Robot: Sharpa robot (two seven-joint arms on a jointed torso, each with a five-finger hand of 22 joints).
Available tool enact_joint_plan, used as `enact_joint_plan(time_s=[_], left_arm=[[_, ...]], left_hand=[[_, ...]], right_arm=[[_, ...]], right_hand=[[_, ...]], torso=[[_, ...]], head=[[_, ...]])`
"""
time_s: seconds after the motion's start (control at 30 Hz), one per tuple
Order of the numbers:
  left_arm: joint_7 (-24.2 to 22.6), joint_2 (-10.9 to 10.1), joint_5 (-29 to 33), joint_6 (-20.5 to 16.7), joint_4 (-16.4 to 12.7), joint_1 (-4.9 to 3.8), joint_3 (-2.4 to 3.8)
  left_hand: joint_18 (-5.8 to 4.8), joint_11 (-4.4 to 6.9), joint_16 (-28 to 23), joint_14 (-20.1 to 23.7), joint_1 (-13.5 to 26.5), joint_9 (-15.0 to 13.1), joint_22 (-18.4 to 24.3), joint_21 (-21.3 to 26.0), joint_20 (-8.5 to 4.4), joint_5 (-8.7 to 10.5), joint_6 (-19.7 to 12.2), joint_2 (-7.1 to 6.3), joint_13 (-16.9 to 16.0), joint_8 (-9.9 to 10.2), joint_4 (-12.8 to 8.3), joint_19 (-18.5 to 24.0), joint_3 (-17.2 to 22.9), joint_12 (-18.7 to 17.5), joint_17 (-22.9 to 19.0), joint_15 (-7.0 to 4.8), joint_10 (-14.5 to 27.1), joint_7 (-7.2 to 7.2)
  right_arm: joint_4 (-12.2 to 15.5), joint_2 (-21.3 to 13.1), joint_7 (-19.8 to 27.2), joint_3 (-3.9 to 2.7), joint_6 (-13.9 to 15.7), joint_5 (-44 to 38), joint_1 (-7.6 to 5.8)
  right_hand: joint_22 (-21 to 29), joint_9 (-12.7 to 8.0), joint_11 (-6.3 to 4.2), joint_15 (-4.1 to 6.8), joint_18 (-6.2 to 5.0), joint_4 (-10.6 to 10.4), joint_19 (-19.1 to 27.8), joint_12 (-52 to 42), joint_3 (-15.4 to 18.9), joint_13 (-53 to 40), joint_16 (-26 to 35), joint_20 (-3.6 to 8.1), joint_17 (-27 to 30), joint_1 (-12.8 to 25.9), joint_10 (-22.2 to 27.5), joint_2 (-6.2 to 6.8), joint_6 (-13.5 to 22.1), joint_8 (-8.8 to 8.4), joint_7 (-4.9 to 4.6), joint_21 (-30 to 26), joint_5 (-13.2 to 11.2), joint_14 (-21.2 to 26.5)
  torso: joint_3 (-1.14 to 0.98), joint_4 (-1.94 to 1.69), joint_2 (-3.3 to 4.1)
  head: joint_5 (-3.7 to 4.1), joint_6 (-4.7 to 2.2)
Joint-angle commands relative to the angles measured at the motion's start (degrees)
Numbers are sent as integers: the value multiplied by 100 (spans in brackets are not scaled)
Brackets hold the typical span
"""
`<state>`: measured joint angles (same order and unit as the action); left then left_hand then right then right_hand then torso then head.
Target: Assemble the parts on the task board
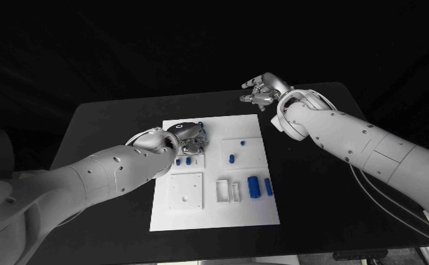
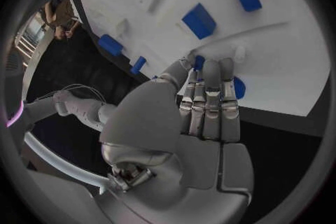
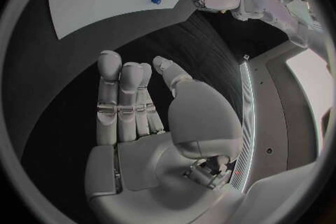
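The black table (image 1: 107,122) is occupied at its middle by the white task board (image 1: 214,212), on which small blue parts (image 1: 254,187) are scattered. The left robot hand (image 1: 183,138) is lowered onto the board's far left corner, fingers laid together against a blue part; whether it is gripped cannot be told. The right robot hand (image 1: 264,90) is held open above the table's far edge, well apart from the board.
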<state>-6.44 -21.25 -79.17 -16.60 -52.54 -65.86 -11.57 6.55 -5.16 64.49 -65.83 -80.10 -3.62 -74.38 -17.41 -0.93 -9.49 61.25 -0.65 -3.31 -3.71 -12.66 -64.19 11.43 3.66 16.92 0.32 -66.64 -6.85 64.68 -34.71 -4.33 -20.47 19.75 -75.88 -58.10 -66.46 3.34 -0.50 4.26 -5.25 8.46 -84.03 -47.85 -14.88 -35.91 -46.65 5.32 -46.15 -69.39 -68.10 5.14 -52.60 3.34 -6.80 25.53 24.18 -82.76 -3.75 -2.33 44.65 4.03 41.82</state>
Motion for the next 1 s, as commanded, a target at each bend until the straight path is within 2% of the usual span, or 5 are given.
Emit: enact_joint_plan(time_s=[0.03, 0.47, 0.63, 0.83, 1.0], left_arm=[[-35, 9, -8, 347, -16, 71, -42], [38, -4, -36, 347, 8, 72, -52], [57, -14, -35, 270, 47, 71, -52], [54, -30, -31, 186, 41, 71, -52], [53, -54, -29, 127, 17, 71, -52]], left_hand=[[-63, 5, 4, -46, 17, -3, -190, -73, 1, -28, 107, 8, -5, 6, -14, -24, 32, -35, 3, -12, -58, -16], [-81, 73, 62, -142, 10, -1, -187, -306, -56, -46, 329, 124, -5, 17, 6, 13, 102, -35, 26, -65, -255, 22], [-50, -37, -4, -134, 24, 6, -179, -315, -20, -43, 162, 41, -3, 23, -20, 27, 119, -36, -4, -8, 113, -25], [20, -151, -62, -143, -4, 10, -156, -264, 61, -21, -151, -100, -3, 21, -58, -9, 50, -34, -34, 63, 538, 51], [59, -185, -90, -139, -132, 9, -160, -153, 105, -25, -178, -95, -4, 18, -28, -56, -172, -33, -56, 89, 682, 67]], right_arm=[[9, 8, 51, -2, -47, 7, 2], [1, 10, 52, -3, -50, 7, 2], [-6, 8, 55, -3, -45, 8, 2], [-10, 8, 57, -3, -44, 9, 2], [-13, 6, 58, -3, -44, 9, 2]], right_hand=[[5, 9, -7, 37, -83, -7, -249, -12, -11, 5, 28, 42, 9, 43, 51, 18, -42, 5, -1, -18, 16, -10], [5, 9, -7, 37, -83, -7, -249, -12, -11, 5, 28, 42, 9, 43, 51, 18, -42, 5, -1, -18, 16, -10], [5, 9, -7, 37, -83, -7, -249, -12, -11, 5, 28, 42, 9, 43, 51, 18, -42, 5, -1, -18, 16, -10], [5, 9, -7, 37, -83, -7, -249, -12, -11, 5, 28, 42, 9, 43, 51, 18, -42, 5, -1, -18, 16, -10], [5, 9, -7, 37, -83, -7, -249, -12, -11, 5, 28, 42, 9, 43, 51, 18, -42, 5, -1, -18, 16, -10]], torso=[[-1, -3, 0], [2, 3, -1], [5, -5, 2], [9, -6, 1], [10, -6, -1]], head=[[0, -2], [18, 0], [24, -9], [27, -8], [25, -13]])
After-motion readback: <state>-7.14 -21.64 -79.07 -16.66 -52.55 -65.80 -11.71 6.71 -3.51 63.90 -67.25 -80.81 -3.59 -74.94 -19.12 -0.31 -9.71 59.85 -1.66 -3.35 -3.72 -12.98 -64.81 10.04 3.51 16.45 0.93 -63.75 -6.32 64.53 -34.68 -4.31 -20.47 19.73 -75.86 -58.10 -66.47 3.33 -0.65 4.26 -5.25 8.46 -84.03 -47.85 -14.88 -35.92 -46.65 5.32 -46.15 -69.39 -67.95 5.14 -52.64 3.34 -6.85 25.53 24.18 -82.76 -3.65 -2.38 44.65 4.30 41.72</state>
